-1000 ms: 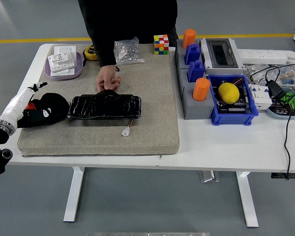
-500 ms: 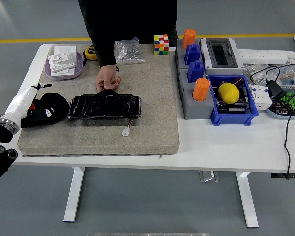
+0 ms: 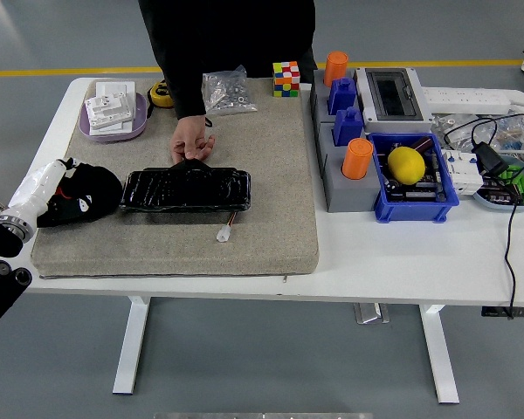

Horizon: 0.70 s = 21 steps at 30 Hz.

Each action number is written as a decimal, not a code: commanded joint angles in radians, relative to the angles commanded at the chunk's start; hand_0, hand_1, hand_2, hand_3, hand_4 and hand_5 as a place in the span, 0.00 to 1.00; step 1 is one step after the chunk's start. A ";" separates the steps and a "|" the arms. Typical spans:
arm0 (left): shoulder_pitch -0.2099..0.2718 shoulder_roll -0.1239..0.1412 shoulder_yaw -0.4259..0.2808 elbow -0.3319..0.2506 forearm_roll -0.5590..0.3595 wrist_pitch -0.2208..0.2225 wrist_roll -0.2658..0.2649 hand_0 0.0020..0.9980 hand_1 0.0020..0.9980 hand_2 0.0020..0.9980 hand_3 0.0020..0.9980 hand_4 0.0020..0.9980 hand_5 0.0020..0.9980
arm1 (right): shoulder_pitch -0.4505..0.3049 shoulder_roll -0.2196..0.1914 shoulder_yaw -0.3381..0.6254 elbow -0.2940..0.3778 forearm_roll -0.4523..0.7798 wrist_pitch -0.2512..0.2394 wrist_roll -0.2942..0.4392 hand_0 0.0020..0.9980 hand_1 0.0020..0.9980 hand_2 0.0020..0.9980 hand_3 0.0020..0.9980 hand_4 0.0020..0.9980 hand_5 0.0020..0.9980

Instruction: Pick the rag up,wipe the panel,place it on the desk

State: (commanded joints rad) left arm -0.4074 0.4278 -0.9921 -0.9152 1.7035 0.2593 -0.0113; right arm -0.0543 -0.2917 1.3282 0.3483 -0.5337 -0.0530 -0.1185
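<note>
One rag (image 3: 86, 194) and one panel (image 3: 185, 189) lie on one mat (image 3: 271, 166). Two orange cups (image 3: 357, 158) — one toward the table's far edge, one nearer. Two blue blocks (image 3: 341, 95), one blue bin (image 3: 415, 205), one yellow ball (image 3: 407, 164), one colour cube (image 3: 286, 78), one bag (image 3: 226, 91), one purple tray (image 3: 113, 127) — and one person's hand (image 3: 192, 140).

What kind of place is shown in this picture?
Probably a robotics lab or workshop floor: a grey floor with a yellow line, a white table holding a blue parts bin and an electrical box, and a person's hand steadying the panel.
</note>
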 joint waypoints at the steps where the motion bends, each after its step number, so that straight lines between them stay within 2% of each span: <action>1: 0.000 -0.002 0.002 0.003 0.000 0.000 0.000 0.82 0.85 0.80 0.69 0.53 0.02 | 0.000 0.000 -0.001 0.000 0.000 -0.001 0.000 0.71 0.53 0.66 0.60 1.00 0.63; 7: -0.002 -0.014 0.009 0.018 -0.013 0.010 -0.004 0.81 0.84 0.79 0.68 0.52 0.02 | -0.001 0.000 -0.001 0.002 -0.002 -0.003 -0.001 0.71 0.53 0.66 0.60 1.00 0.63; 8: -0.003 -0.018 0.008 0.025 -0.020 0.013 -0.007 0.77 0.78 0.78 0.68 0.49 0.00 | -0.001 0.000 -0.001 0.002 -0.003 -0.004 0.000 0.71 0.53 0.66 0.60 1.00 0.63; 13: -0.005 -0.031 0.009 0.036 -0.021 0.033 -0.014 0.77 0.78 0.78 0.68 0.49 0.00 | -0.003 -0.001 -0.003 0.003 -0.003 -0.007 -0.001 0.71 0.53 0.66 0.60 1.00 0.63; 14: -0.005 -0.033 0.009 0.038 -0.022 0.036 -0.014 0.56 0.64 0.75 0.66 0.26 0.00 | -0.003 -0.001 -0.003 0.003 -0.003 -0.007 -0.001 0.71 0.53 0.67 0.60 1.00 0.63; 19: -0.004 -0.041 0.007 0.048 -0.027 0.059 -0.014 0.56 0.64 0.75 0.66 0.26 0.00 | -0.006 -0.002 -0.004 0.004 -0.004 -0.009 -0.002 0.71 0.53 0.67 0.60 1.00 0.63; 20: -0.003 -0.041 0.007 0.049 -0.029 0.062 -0.014 0.41 0.47 0.69 0.64 0.00 0.00 | -0.006 -0.002 -0.004 0.004 -0.005 -0.009 -0.002 0.71 0.53 0.66 0.60 1.00 0.63; 21: -0.004 -0.041 0.008 0.049 -0.030 0.064 -0.014 0.41 0.47 0.69 0.64 0.00 0.00 | -0.007 -0.003 -0.002 0.005 -0.005 -0.010 -0.002 0.71 0.53 0.66 0.60 1.00 0.63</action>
State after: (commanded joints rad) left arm -0.4109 0.3864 -0.9840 -0.8657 1.6738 0.3230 -0.0252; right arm -0.0609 -0.2944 1.3261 0.3530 -0.5392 -0.0626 -0.1203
